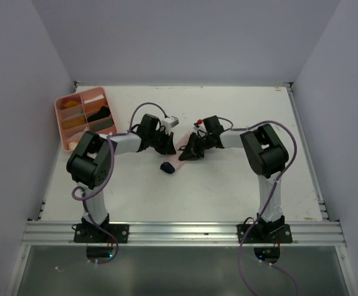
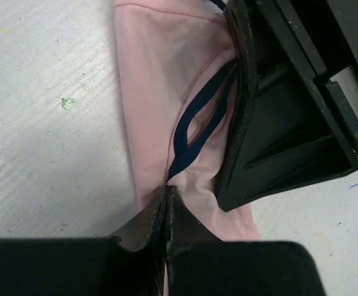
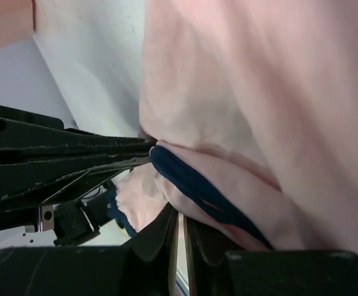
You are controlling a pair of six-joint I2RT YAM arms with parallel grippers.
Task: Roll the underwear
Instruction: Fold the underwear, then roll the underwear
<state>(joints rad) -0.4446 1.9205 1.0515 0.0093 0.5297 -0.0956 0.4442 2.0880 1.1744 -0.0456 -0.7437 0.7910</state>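
Note:
The pale pink underwear (image 2: 148,92) with thin dark edging (image 2: 194,123) lies on the white table, bunched between both grippers near the table's middle (image 1: 175,160). My left gripper (image 2: 167,188) is shut, its tips pinching a fold of the pink cloth. My right gripper (image 3: 182,213) has its jaws almost together on another fold, and pink cloth (image 3: 259,92) drapes over its tips. The two grippers (image 1: 166,145) (image 1: 189,151) face each other, nearly touching. A small dark bundle of cloth (image 1: 166,167) lies just in front of them.
A pink compartment tray (image 1: 60,117) holding dark and orange items stands at the back left. White walls close in the table on three sides. The right gripper's black body (image 2: 278,123) fills the right of the left wrist view.

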